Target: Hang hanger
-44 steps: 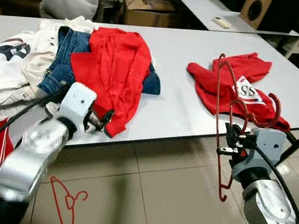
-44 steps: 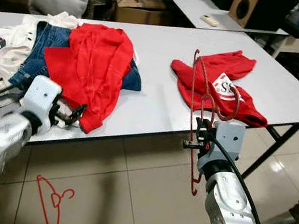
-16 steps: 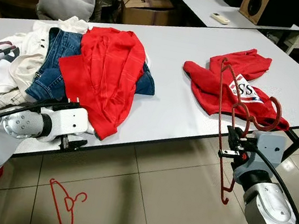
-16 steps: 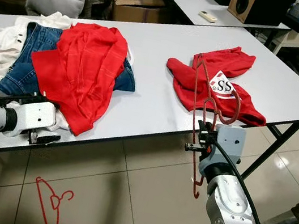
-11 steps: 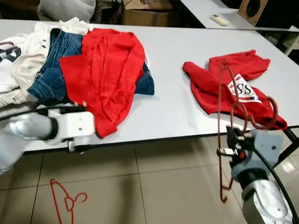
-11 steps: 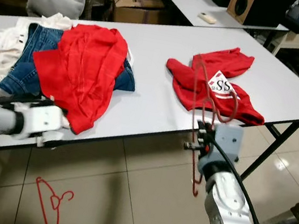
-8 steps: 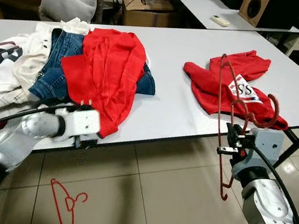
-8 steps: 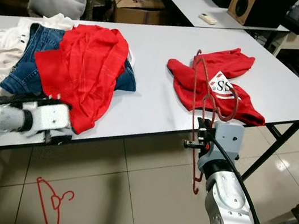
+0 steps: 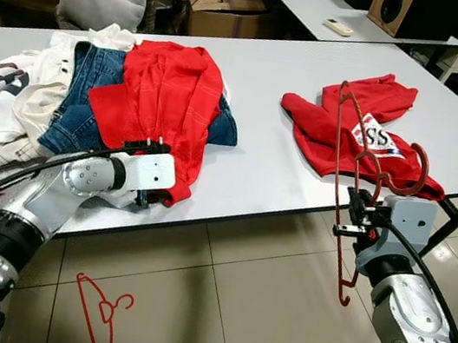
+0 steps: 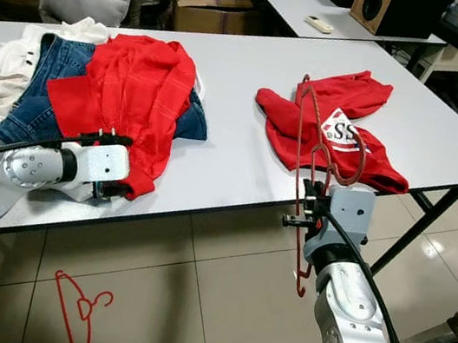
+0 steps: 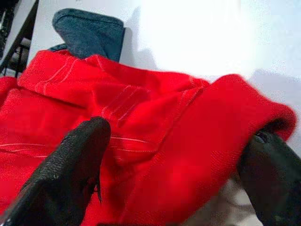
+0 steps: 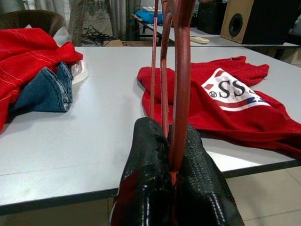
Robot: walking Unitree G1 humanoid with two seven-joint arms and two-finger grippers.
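Right gripper point(image 9: 359, 222) is clamped on the red hanger point(image 9: 345, 169), just off the counter point(image 9: 256, 167) front edge. Hanger stands roughly upright, long axis vertical, hook curling toward the right near the gripper, lower end hanging below the counter edge. Behind it on the counter lies the red printed shirt point(image 9: 367, 133).

Left gripper point(image 9: 145, 197) is at the near hem of the red sweater point(image 9: 165, 104), fingers point(image 11: 77, 160) apart and straddling the fabric fold, not closed on it yet. Sweater lies over jeans point(image 9: 87, 99) and a white garment point(image 9: 4, 99) on the left part of the counter. A second hanger point(image 9: 100, 308) lies on the floor.

Key relation: sweater is well apart to the left of the held hanger, so left arm is nearer the garment and right arm carries the hanger. Likely next: left closes on the hem, then garment and hanger must be brought together.
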